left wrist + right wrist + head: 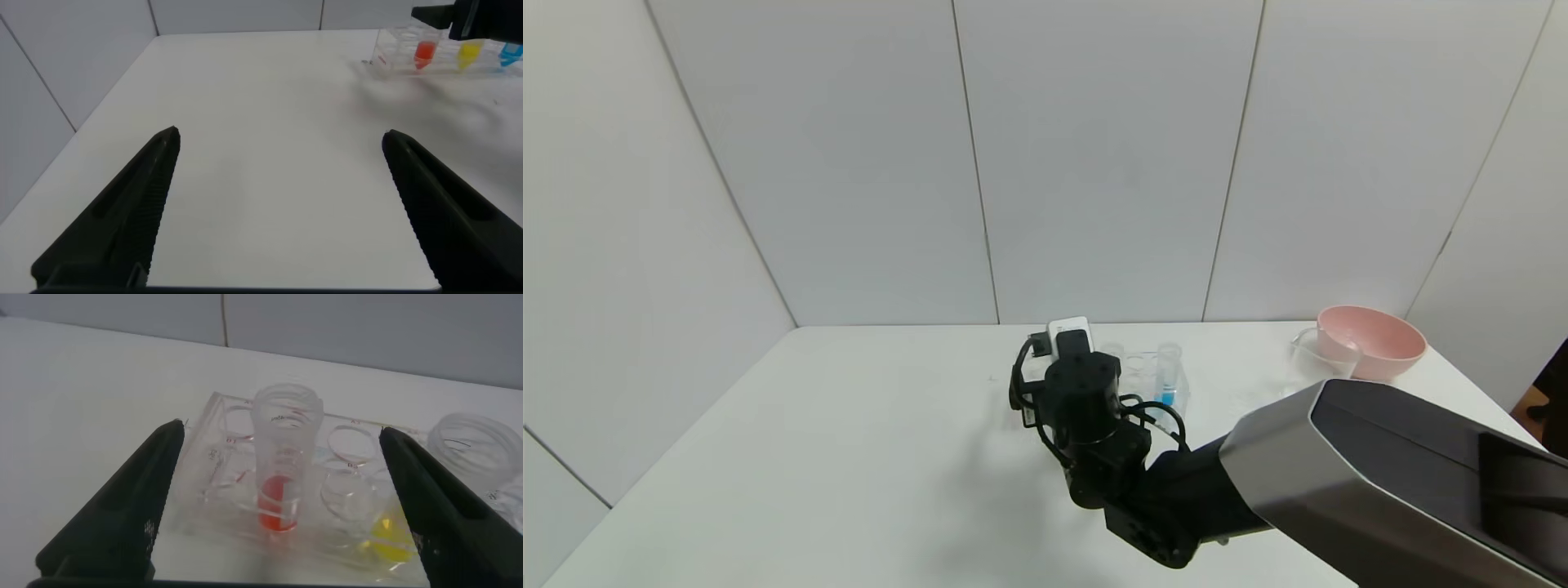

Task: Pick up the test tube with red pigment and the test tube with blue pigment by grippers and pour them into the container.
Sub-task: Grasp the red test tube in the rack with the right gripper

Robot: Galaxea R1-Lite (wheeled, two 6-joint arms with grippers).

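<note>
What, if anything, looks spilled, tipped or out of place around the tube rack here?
Nothing stands out. The test tube with red pigment stands upright in the clear rack, with the yellow tube beside it and the blue one upright too. The right gripper is open around the red tube; the left gripper is open over bare table.

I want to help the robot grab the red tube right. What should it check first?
1. Right gripper open: ok, the fingers are spread wide.
2. Test tube with red pigment between the fingers: ok, centred, not yet touched.
3. Red tube upright in the clear rack: ok.
4. Yellow tube outside the grip: ok, it stands to one side.
5. Container standing ready beside the pink bowl: ok.
6. Left gripper out of the way: ok, open over bare table.
</note>
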